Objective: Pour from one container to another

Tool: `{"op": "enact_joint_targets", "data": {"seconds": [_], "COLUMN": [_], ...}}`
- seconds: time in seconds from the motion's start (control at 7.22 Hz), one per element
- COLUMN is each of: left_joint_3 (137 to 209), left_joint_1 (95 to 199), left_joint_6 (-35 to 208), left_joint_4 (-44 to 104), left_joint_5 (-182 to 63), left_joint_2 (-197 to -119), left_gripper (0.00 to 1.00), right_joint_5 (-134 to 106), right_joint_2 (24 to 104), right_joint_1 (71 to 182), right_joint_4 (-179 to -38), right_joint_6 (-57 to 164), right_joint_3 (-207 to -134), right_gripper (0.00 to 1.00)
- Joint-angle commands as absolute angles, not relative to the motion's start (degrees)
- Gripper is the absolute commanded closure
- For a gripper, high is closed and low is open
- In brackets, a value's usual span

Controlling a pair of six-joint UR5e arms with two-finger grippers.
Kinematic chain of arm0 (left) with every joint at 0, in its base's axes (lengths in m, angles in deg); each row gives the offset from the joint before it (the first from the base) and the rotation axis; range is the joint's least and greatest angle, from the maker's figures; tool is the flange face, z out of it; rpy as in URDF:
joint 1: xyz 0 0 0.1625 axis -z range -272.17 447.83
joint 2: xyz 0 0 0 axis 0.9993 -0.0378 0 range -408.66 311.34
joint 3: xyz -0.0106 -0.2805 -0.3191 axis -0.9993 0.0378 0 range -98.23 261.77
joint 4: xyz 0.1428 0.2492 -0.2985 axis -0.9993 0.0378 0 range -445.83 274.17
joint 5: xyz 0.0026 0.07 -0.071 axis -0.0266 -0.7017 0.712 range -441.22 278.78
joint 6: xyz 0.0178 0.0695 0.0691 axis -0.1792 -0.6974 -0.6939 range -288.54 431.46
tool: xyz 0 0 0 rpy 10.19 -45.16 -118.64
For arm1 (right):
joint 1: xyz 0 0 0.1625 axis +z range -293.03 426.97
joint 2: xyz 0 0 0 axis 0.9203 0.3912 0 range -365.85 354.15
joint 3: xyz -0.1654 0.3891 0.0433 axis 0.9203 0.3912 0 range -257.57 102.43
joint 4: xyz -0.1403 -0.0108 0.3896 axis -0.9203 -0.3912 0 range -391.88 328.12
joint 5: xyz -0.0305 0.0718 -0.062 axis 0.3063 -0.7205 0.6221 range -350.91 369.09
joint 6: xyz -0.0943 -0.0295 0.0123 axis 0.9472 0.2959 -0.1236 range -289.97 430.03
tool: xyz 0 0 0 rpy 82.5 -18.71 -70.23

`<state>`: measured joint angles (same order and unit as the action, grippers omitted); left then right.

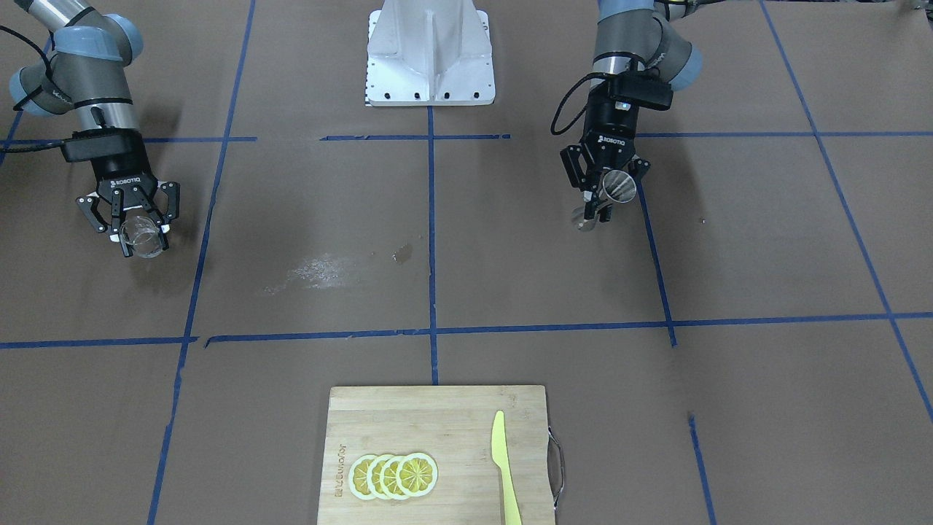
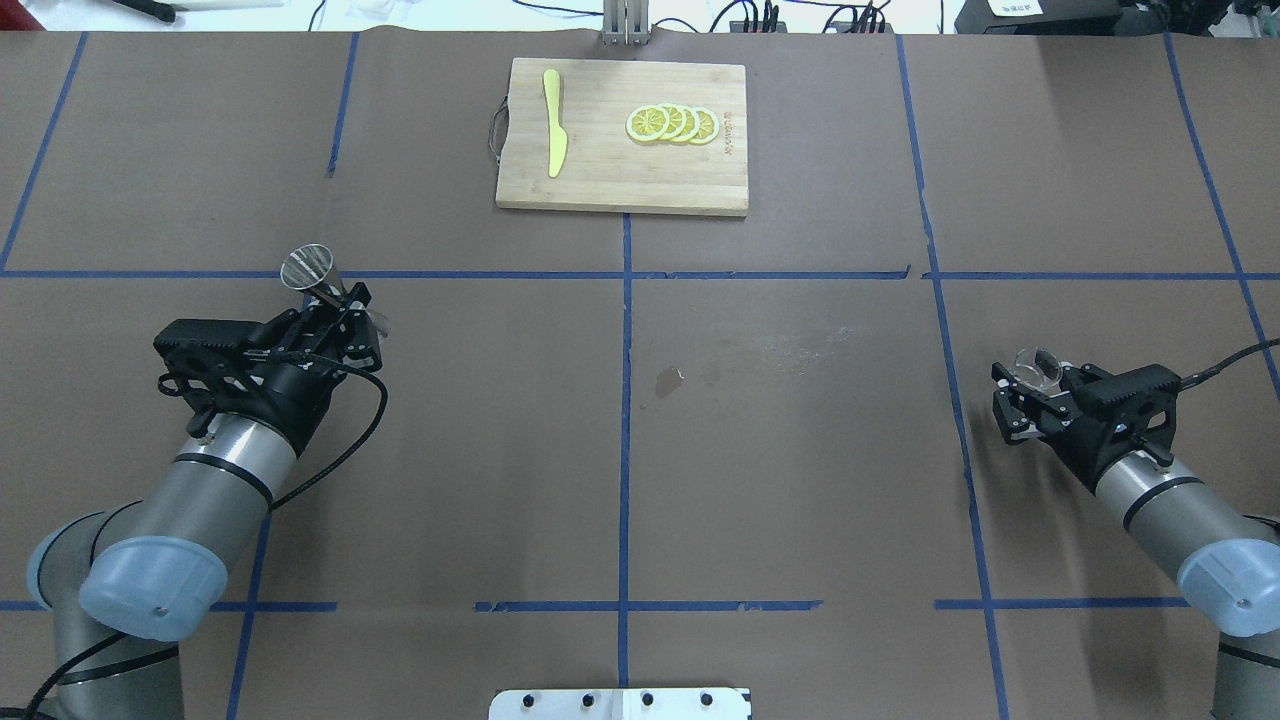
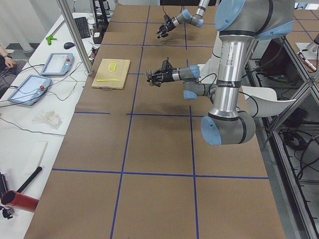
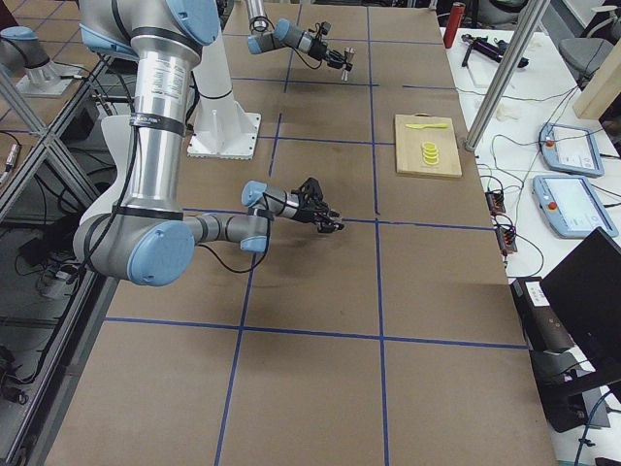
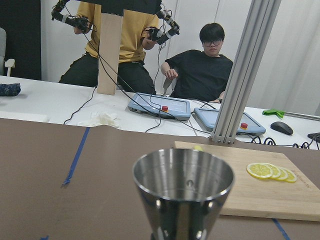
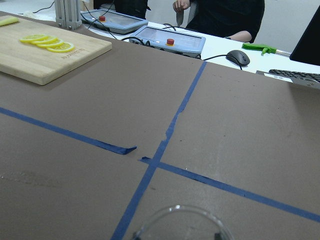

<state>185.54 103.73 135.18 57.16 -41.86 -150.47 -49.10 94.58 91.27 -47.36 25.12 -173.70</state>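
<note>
Front view, left gripper point(image 1: 605, 200): on this picture's right side. I read its fingers as pinched on the jigger point(image 1: 618, 187), about its waist.
Front view, jigger: tilted, with its wide mouth turned toward this camera and its small cone lower, just beside a blue tape line point(image 1: 656, 251).
Front view, right gripper point(image 1: 140, 227): on the picture's left, with its fingers closed around the glass cup point(image 1: 146, 240), whose round rim faces the camera.
Front view, table point(image 1: 765, 240): brown paper with a pale smear point(image 1: 317, 271) and a dark spot point(image 1: 402, 253) near the middle. The two grippers are well apart.
Front view, cutting board point(image 1: 437, 423): at the edge nearest this camera, carrying four overlapping lemon slices point(image 1: 394, 475) and a yellow knife point(image 1: 503, 467).
Overhead view, jigger: it sticks out ahead of the left gripper, leaning toward the board side, in the table's left half.
Overhead view, glass cup: held between the right gripper's fingers in the table's right half. I cannot tell whether anything is in it.
Left side view, near arm: I see the jigger held clear above the paper.
Right side view, near arm: its gripper is low over the paper. I cannot tell whether the glass cup touches it.
Left wrist view, jigger: it fills the lower middle, mouth up in frame, showing a shiny inner wall. Beyond it I see the cutting board, two people point(image 5: 212, 75) and control pendants point(image 5: 160, 106) on a white desk.
Right wrist view, glass cup: only its clear rim shows at the bottom edge, with crossing tape ahead of it.
</note>
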Motion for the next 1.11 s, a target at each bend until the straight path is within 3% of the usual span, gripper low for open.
{"op": "enact_joint_targets", "data": {"seconds": [0.0, 0.42, 0.97], "left_joint_3": [180.8, 174.3, 171.1], "left_joint_1": [102.3, 100.0, 99.5], "left_joint_6": [130.5, 130.2, 126.5], "left_joint_4": [57.0, 57.0, 56.7], "left_joint_5": [-41.2, -41.2, -35.7], "left_joint_2": [-158.7, -166.8, -172.7], "left_gripper": [1.0, 1.0, 1.0], "right_joint_5": [-58.3, -59.8, -63.6], "right_joint_2": [91.8, 85.1, 78.5], "right_joint_1": [98.2, 99.2, 99.5], "right_joint_4": [-47.5, -53.1, -69.0], "right_joint_6": [31.8, 36.7, 42.2], "right_joint_3": [-175.5, -175.6, -183.5], "right_gripper": [1.0, 1.0, 1.0]}}
